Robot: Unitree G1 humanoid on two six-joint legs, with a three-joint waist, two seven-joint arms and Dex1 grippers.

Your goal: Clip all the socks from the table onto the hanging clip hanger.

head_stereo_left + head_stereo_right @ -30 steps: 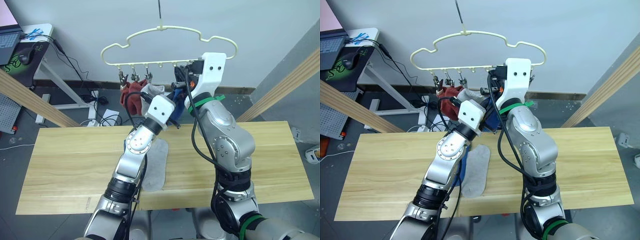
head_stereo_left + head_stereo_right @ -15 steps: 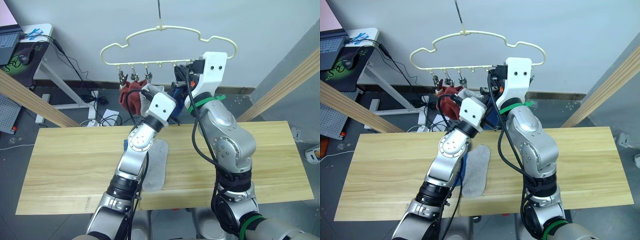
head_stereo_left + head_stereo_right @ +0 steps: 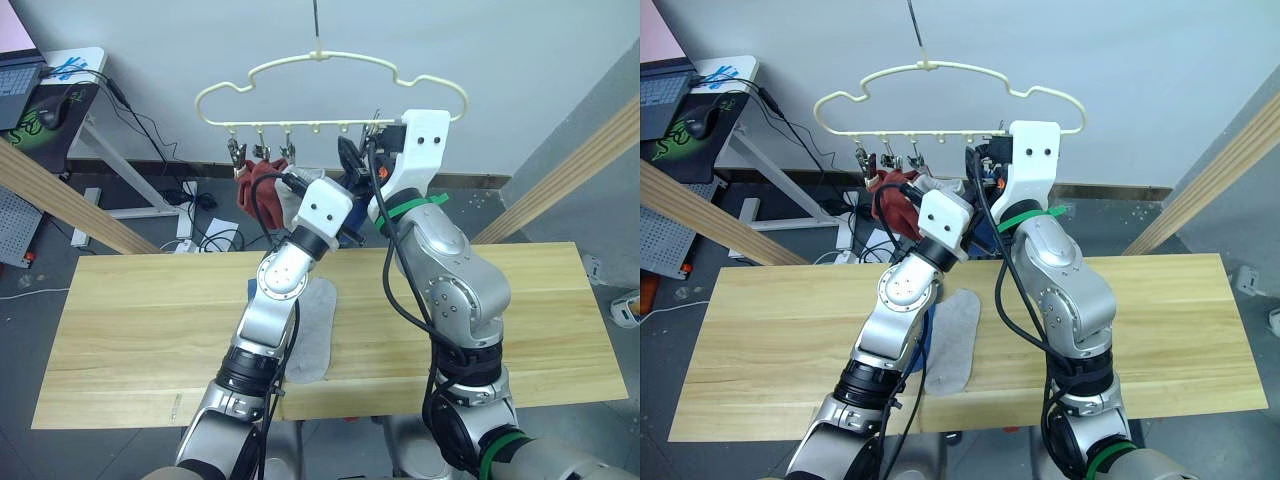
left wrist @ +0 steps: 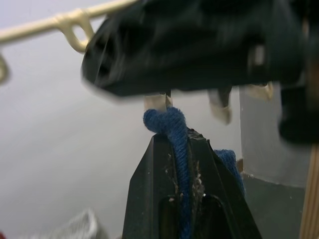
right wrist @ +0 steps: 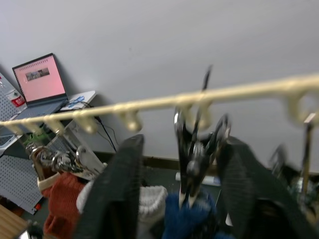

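Here, left gripper [image 4: 179, 164] pinches a blue sock [image 4: 172, 124].

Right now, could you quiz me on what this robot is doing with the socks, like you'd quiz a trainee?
1. True or false: the left gripper is shut on a blue sock.
2. Which sock lies on the table? A rust-red, B light grey, C none.
3. Fill in: the right gripper stands open around a metal ____ of the clip hanger.

Key: 1 true; 2 B; 3 clip.
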